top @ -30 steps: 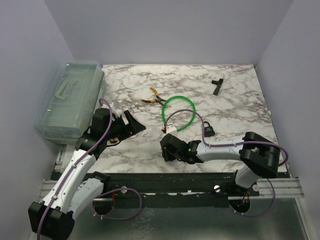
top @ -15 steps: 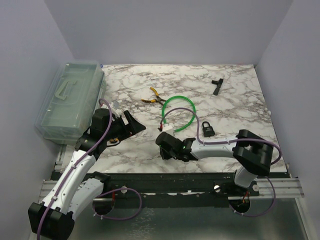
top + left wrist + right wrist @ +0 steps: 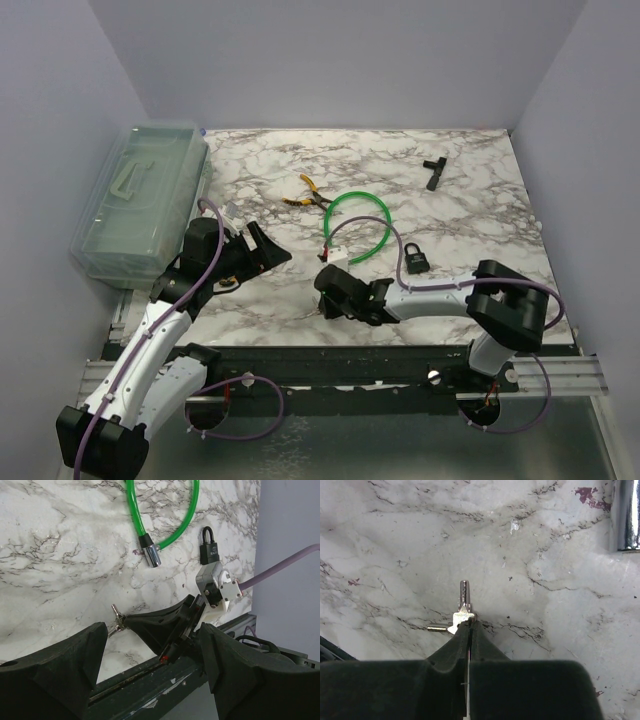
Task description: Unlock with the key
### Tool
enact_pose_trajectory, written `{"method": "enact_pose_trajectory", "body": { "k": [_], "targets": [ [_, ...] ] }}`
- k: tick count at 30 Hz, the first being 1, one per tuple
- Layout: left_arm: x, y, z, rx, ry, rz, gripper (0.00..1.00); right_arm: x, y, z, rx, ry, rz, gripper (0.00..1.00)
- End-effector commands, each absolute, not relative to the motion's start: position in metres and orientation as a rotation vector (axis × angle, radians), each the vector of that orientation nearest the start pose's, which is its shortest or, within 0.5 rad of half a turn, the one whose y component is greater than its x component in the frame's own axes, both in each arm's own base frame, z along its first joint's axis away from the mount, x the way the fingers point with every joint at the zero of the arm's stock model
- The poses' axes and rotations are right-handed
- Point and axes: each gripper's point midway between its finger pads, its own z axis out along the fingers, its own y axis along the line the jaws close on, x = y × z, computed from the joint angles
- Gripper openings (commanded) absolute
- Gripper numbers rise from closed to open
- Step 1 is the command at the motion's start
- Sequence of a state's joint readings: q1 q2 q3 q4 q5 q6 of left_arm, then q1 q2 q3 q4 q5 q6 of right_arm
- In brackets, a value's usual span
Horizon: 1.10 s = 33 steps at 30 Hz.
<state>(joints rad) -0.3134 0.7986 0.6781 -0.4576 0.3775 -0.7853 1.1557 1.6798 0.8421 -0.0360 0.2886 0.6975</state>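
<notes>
The key [image 3: 464, 597] is a tiny silvery piece lying on the marble, its blade pointing away from my right gripper [image 3: 470, 625]. That gripper is shut on the key's head. A short metal stub [image 3: 436, 628] sticks out sideways beside the head. In the left wrist view the key [image 3: 116, 621] shows at the tip of the right gripper [image 3: 126, 622]. The black padlock [image 3: 416, 260] stands on the table right of the right gripper [image 3: 324, 282]. My left gripper [image 3: 265, 250] hovers open over the table's left part, nothing between its fingers [image 3: 55, 675].
A green cable loop [image 3: 358, 225] with a chrome end [image 3: 152, 556] lies beside the padlock [image 3: 210, 551]. Yellow-handled pliers [image 3: 305, 195] and a black T-shaped tool [image 3: 433, 170] lie farther back. A clear plastic box [image 3: 140, 200] stands at the left edge.
The right gripper slid a little to the left, and its jaws closed onto the key's head. The left arm stayed still.
</notes>
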Motion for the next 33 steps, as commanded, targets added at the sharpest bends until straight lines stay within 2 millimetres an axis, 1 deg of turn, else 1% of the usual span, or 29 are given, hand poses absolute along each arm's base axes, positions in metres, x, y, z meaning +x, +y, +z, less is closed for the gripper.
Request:
{"method": "enact_pose_trajectory", "body": {
  "k": [1,4,7,13,19,24,28,33],
  "targets": [
    [0.216,-0.170,0.189,-0.283,2.252,-1.046,0.81,0.168,0.325,0.005,-0.490,2.454,0.451,0.00],
    [0.215,-0.172,0.189,-0.281,2.257,-1.064,0.81,0.167,0.331,0.015,-0.491,2.421,0.512,0.00],
    [0.212,-0.174,0.189,-0.283,2.264,-1.089,0.80,0.168,0.338,0.030,-0.488,2.362,0.600,0.00],
    [0.204,-0.180,0.189,-0.289,2.271,-1.158,0.80,0.176,0.337,0.058,-0.437,2.256,0.678,0.00],
    [0.200,-0.188,0.187,-0.315,2.264,-1.253,0.79,0.185,0.338,0.082,-0.395,2.167,0.717,0.00],
    [0.197,-0.195,0.182,-0.334,2.255,-1.334,0.79,0.189,0.338,0.092,-0.389,2.135,0.723,0.00],
    [0.194,-0.198,0.177,-0.344,2.251,-1.380,0.79,0.190,0.338,0.105,-0.390,2.109,0.735,0.00],
    [0.192,-0.203,0.172,-0.392,2.225,-1.470,0.77,0.193,0.337,0.129,-0.379,2.060,0.762,0.00]
  ]
}}
